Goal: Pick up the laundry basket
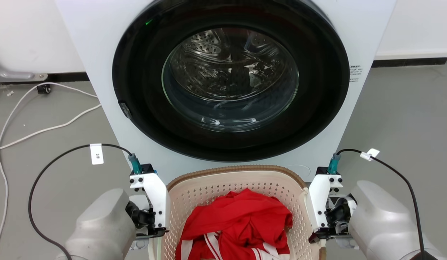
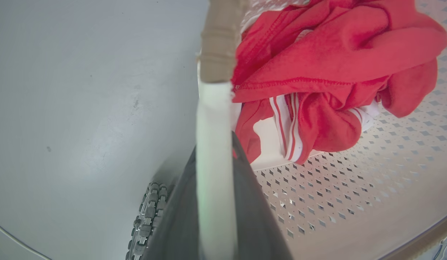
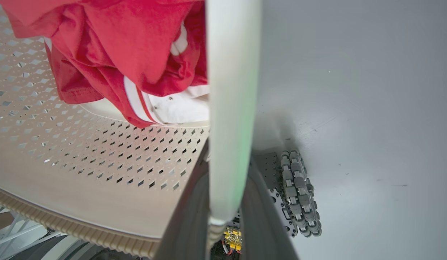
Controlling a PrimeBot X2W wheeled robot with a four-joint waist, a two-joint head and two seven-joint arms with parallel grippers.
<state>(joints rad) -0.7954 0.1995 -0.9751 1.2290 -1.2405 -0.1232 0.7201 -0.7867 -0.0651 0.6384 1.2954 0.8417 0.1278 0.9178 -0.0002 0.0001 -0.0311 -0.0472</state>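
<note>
One grey floor (image 1: 407, 119) under washing machine (image 1: 100, 43) and laundry basket (image 1: 216, 187).

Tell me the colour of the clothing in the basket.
Red clothing with white stripes; clearest in left wrist view.

The left forearm (image 1: 104, 224) lies at seven o'clock in the head view, the right forearm (image 1: 380, 216) at five o'clock; both wrists turn inward toward six. The left gripper (image 2: 214, 148) has its dark fingers pinched on the left handle (image 2: 213, 119) of the laundry basket (image 1: 237, 180); the right gripper (image 3: 230, 159) is clamped on the right handle (image 3: 232, 90).
</note>
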